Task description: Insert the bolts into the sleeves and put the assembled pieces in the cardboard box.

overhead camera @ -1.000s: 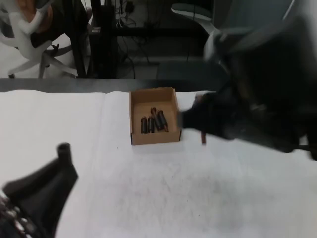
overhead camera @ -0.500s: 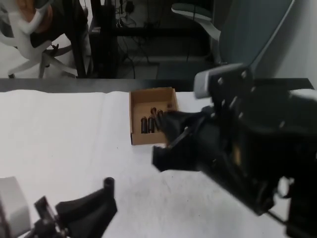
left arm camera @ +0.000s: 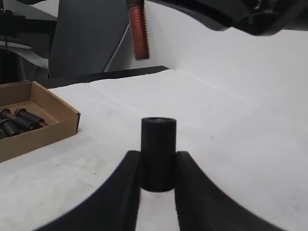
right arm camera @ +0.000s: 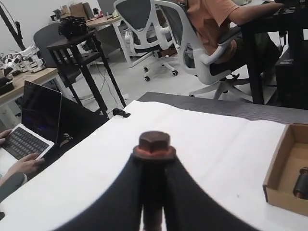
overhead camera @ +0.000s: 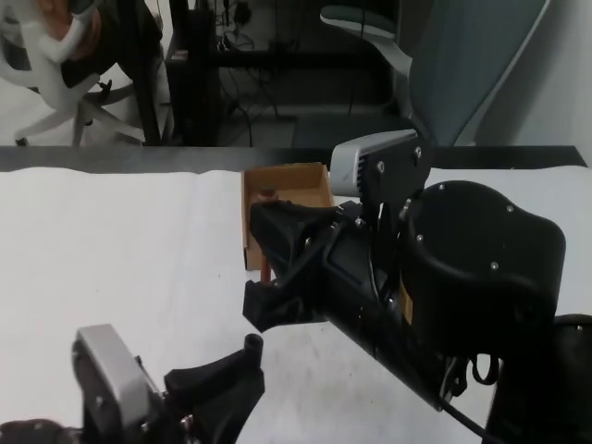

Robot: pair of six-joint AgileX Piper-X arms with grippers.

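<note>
Left hand (left arm camera: 158, 168) pinching sleeve (left arm camera: 158, 137) upright; right hand (right arm camera: 154, 169) pinching bolt (right arm camera: 154, 143). Align shank coaxial with bore before lowering slowly.

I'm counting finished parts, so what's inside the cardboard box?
At least two dark assembled pieces lie side by side on the cardboard box floor. No full count: the left wrist view cuts the box off, and the right arm covers most of it in the high view.

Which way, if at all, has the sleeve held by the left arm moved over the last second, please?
Yes. The sleeve has shifted right and nearer the camera: from far left of the cardboard box to in line with its left wall.
</note>
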